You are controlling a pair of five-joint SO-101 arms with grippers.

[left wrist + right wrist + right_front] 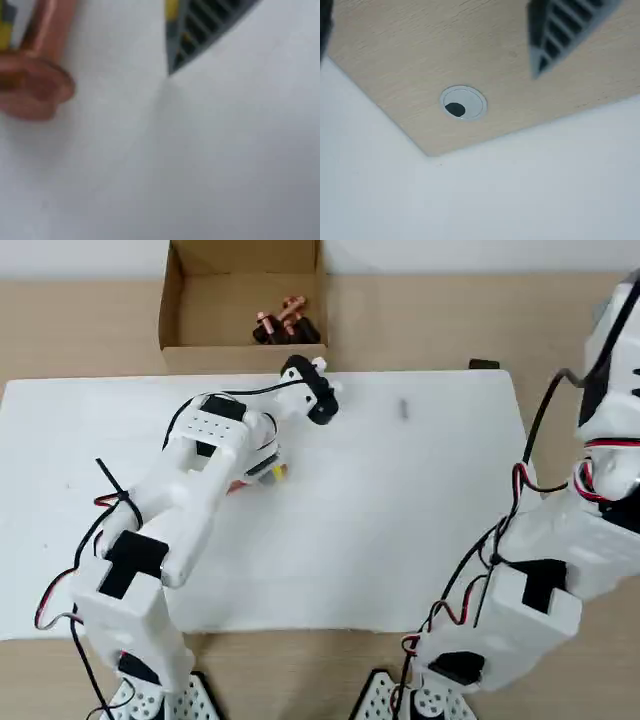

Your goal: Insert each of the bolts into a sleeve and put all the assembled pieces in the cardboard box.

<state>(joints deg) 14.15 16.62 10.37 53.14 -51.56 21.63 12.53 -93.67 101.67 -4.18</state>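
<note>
Left wrist view puts the copper bolt (35, 75) flat on the white mat (210, 165), well over to one side of my left gripper (95, 65); the jaws stand apart and hold nothing, and the ribbed fingertip (175, 65) touches the mat with bare sheet between it and the bolt. The risk, as I judge it, is that closing from here shoves the bolt sideways or nips only its flanged head, so it rolls away or tilts in the grip; the tip pressed on the mat could also drag the sheet. A small dark piece (404, 408) lies well apart from the bolt; it may be a sleeve, but it is too small to tell. Assembled pieces (285, 325) already sit in the cardboard box (172, 310), whose near wall stands between the mat and them. My right gripper (430, 55) hangs open and empty over the wooden table (470, 40), near a cable grommet (463, 102).
</note>
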